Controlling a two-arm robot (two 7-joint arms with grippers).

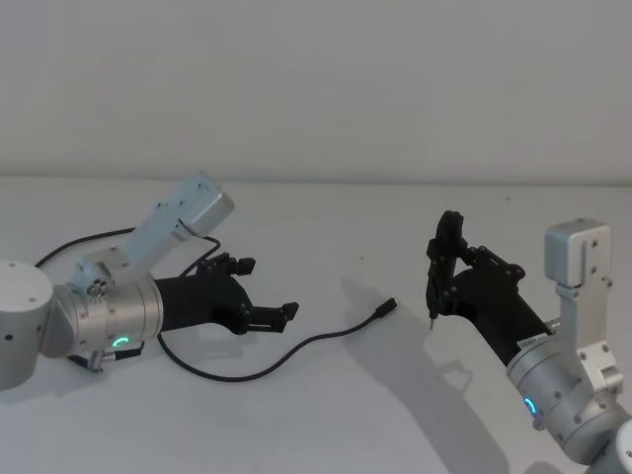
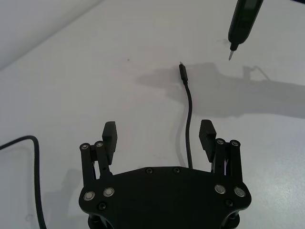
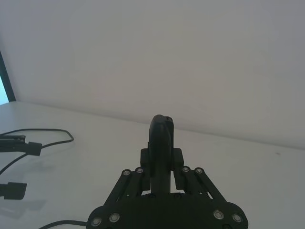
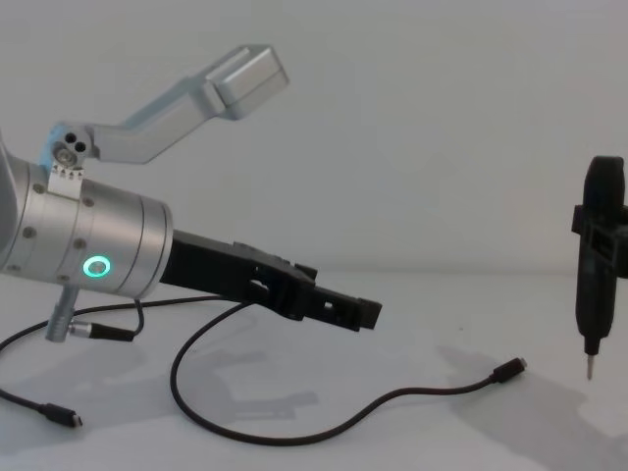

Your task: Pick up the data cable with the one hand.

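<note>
Nearest you, the data cable (image 1: pixel 242 376) sags in a loop on the white table (image 1: pixel 375 415), and its slack passes below your left gripper (image 1: pixel 269 288). That gripper hangs just above the tabletop with its two fingers spread wide, gripping nothing. In the left wrist view the cable lies on the table in the gap between the fingers, closer to one of them. Farther out, the cable's silver-tipped plug (image 1: pixel 391 305) rests flat on the table, apart from the fingertips. To the right, your right gripper (image 1: pixel 446 275) is clamped on an upright black pen-shaped tool (image 1: pixel 433 291), whose metal tip points down near the plug.
</note>
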